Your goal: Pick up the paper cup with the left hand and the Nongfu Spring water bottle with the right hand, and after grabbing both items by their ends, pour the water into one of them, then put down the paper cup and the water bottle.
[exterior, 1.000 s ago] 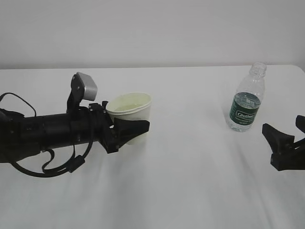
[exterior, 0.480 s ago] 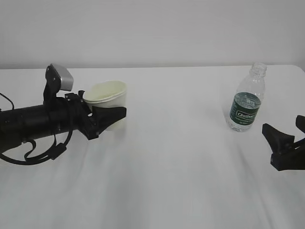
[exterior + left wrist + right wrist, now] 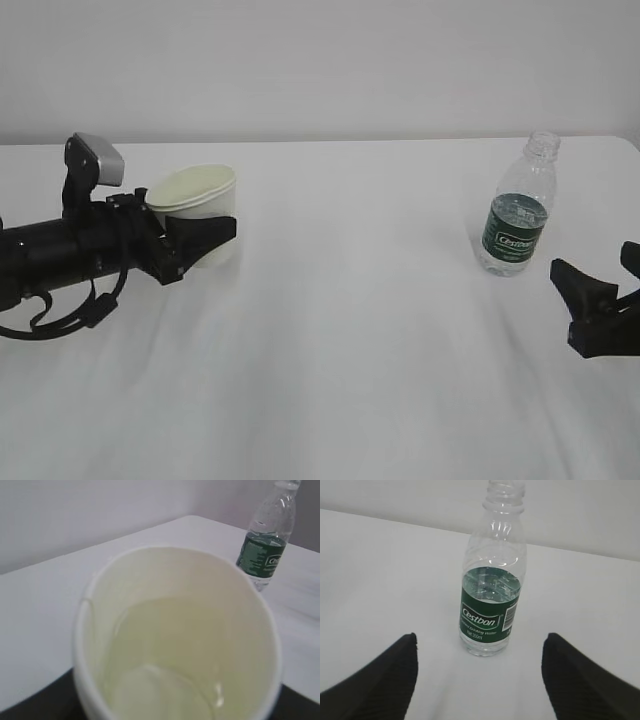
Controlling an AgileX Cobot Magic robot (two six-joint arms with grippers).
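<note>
White cloth is covering the table, and the paper cup is being held up above its left part, clasped between the black fingers of the left hand, whose jaws are closing around the cup's lower wall while the arm is lying nearly level along the table. A silver-grey box is sitting on top of that wrist. In the left wrist view the cup is filling most of the picture, and the water inside it is showing as a clear pool against the pale cream-yellow lining, reaching partway up the wall. The C'estbon water bottle is standing upright and capless on the right part of the table, well apart from the cup, with some clear liquid around the height of its dark green label. The right hand is resting low near the right edge, just short of the bottle and not touching it; in the right wrist view its two dark fingers are spreading wide, with the bottle framed between them and nothing held.
</note>
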